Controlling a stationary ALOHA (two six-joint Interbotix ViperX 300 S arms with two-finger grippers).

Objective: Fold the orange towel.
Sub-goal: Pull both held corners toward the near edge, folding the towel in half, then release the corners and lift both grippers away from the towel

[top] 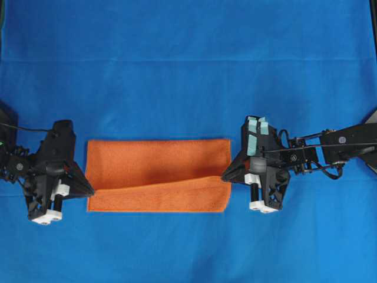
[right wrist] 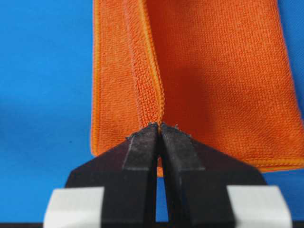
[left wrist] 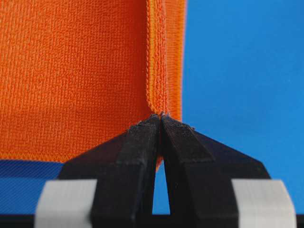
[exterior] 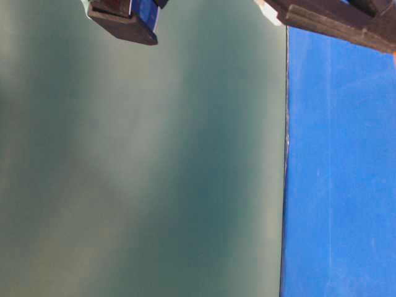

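The orange towel (top: 153, 159) lies on the blue cloth as a wide rectangle. Its upper layer is doubled over and raised, with a strip of the lower layer showing along the front. My left gripper (top: 90, 190) is at the towel's left edge, shut on the stitched hem of the raised layer (left wrist: 156, 71); its tips (left wrist: 160, 117) pinch the fabric. At the towel's right edge my right gripper (top: 225, 176) is likewise shut on the hem (right wrist: 152, 80), its tips (right wrist: 159, 126) closed on the fold. Orange fabric (right wrist: 218, 71) stretches away from both grippers.
The large blue cloth (top: 177, 59) covers the whole table around the towel. The table-level view shows only a green wall (exterior: 142, 161), a blue band of cloth (exterior: 340, 185) and dark arm parts (exterior: 124, 18) at the top.
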